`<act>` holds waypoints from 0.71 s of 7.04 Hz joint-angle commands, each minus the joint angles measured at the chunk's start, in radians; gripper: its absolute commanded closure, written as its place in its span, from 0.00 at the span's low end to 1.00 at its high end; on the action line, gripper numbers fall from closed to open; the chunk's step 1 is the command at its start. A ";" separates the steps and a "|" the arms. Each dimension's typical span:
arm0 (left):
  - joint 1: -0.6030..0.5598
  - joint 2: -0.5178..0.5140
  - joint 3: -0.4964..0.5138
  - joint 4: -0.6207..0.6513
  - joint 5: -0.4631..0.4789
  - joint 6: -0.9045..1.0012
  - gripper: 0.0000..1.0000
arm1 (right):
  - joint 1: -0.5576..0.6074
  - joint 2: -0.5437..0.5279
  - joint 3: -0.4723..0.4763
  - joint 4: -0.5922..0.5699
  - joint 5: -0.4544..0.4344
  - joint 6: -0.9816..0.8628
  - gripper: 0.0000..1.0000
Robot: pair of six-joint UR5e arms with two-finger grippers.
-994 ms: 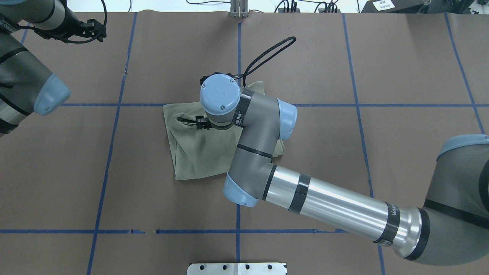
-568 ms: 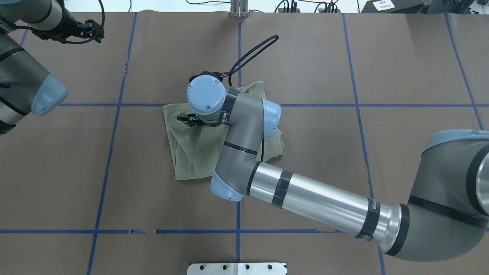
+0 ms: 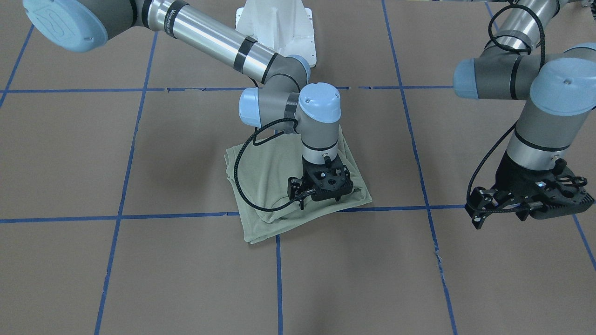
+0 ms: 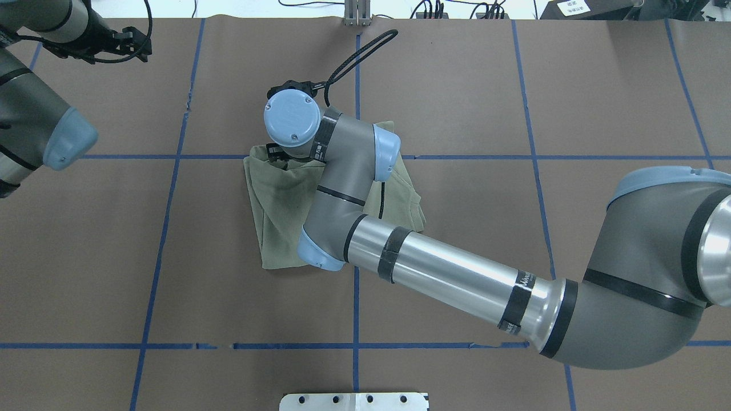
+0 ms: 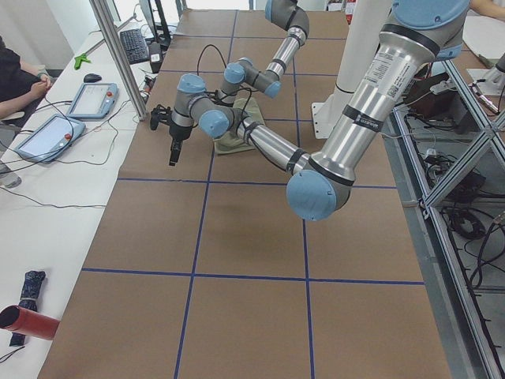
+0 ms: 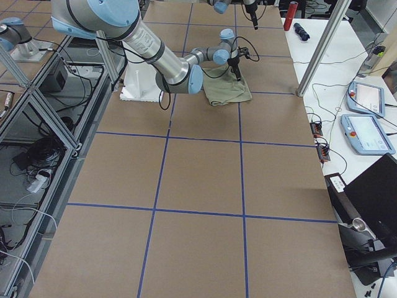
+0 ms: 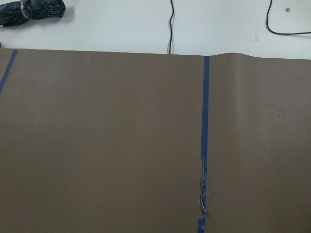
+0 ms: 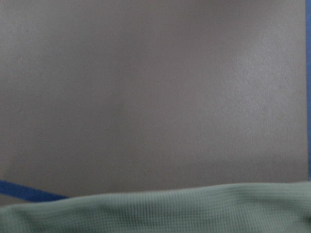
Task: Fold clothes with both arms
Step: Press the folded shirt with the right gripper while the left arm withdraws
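Observation:
The sage-green shirt [image 4: 280,217] lies folded into a compact rectangle at the table's middle, and also shows in the front view [image 3: 270,186]. My right gripper [image 3: 320,196] points straight down at the shirt's far-left corner, with its fingertips sunk in bunched cloth. It is open, not gripping the shirt. In the overhead view the right gripper [image 4: 276,153] is mostly hidden under its wrist. The right wrist view shows only the shirt's edge [image 8: 170,208] and bare table. My left gripper [image 3: 582,190] hovers over bare table far to the left, open and empty.
Blue tape lines [image 4: 171,228] grid the brown table cover. The white base pedestal [image 3: 279,23] stands at the robot's side. A metal post [image 4: 357,14] stands at the far edge. A dark bundle [image 7: 34,10] lies beyond the cover. Tablets [image 5: 91,99] sit on the side bench.
My right arm has swung left and toward the far edge, carrying its gripper from the shirt's left middle to its far-left corner. The left gripper drifted slightly left.

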State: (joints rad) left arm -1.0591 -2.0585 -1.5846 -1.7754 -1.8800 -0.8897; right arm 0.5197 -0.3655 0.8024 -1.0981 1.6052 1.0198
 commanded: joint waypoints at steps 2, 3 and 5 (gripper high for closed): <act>-0.002 0.008 -0.003 -0.001 -0.005 0.002 0.00 | 0.017 0.037 -0.063 0.083 -0.030 0.000 0.00; -0.010 0.011 -0.003 -0.004 -0.005 0.003 0.00 | 0.038 0.039 -0.062 0.078 -0.012 -0.001 0.00; -0.022 0.062 -0.006 -0.095 -0.060 0.062 0.00 | 0.110 -0.007 0.084 -0.101 0.114 -0.050 0.00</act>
State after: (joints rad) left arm -1.0728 -2.0347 -1.5875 -1.8110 -1.9011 -0.8718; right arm 0.5853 -0.3391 0.7824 -1.0693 1.6398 0.9974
